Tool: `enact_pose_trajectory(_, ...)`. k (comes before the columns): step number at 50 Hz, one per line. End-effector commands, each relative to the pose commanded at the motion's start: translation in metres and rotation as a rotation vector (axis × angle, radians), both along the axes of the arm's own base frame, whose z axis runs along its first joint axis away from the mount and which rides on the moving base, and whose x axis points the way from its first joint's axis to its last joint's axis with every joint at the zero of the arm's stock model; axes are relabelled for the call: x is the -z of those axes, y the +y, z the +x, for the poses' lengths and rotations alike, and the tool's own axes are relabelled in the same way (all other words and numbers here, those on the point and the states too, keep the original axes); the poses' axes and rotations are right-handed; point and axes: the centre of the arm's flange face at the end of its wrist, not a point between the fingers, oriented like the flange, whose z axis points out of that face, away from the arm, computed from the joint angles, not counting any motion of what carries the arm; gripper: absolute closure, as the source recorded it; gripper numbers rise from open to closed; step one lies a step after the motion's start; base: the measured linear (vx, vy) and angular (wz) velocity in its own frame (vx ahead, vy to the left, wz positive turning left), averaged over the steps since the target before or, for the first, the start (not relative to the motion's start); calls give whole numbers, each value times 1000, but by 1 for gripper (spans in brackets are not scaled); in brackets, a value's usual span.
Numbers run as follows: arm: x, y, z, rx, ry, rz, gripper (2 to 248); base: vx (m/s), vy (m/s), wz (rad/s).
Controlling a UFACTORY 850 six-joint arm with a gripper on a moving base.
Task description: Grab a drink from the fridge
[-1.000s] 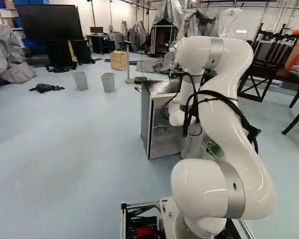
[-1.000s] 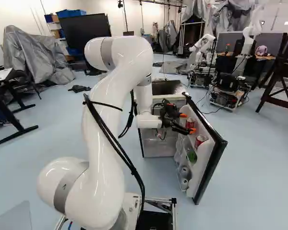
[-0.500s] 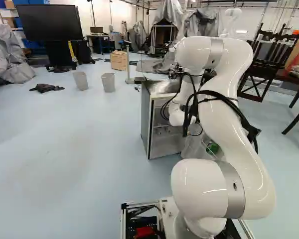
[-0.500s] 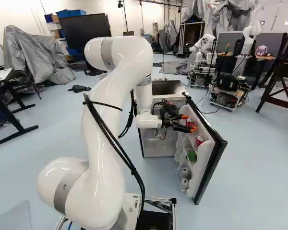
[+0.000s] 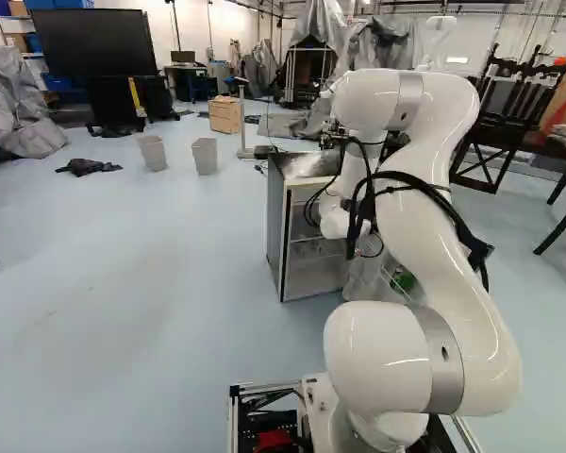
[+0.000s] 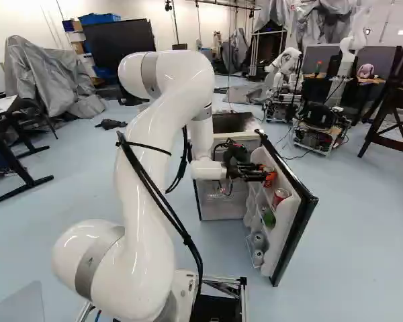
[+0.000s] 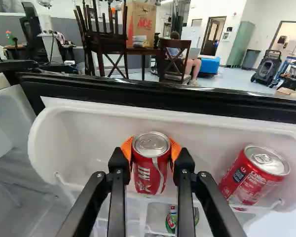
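Red soda can [image 7: 147, 173]: glossy cylindrical wall, white lettering, round silvery metal lid with pull tab. It is in the fridge's white door bin [image 7: 79, 143], smooth and round-cornered. Gripper [image 6: 269, 174] is closed on the can, orange pads [image 7: 128, 147] at both sides. Second red can [image 7: 246, 180] sits apart, same bin. Door edge [image 7: 138, 94] is shiny black.
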Motion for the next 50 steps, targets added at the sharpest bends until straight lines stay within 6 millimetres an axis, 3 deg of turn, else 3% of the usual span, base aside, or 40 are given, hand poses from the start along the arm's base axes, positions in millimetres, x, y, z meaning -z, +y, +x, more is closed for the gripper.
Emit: enact_pose_trajectory(50, -6, 10, -4, -17, -4, -48, 154, 0, 0, 0)
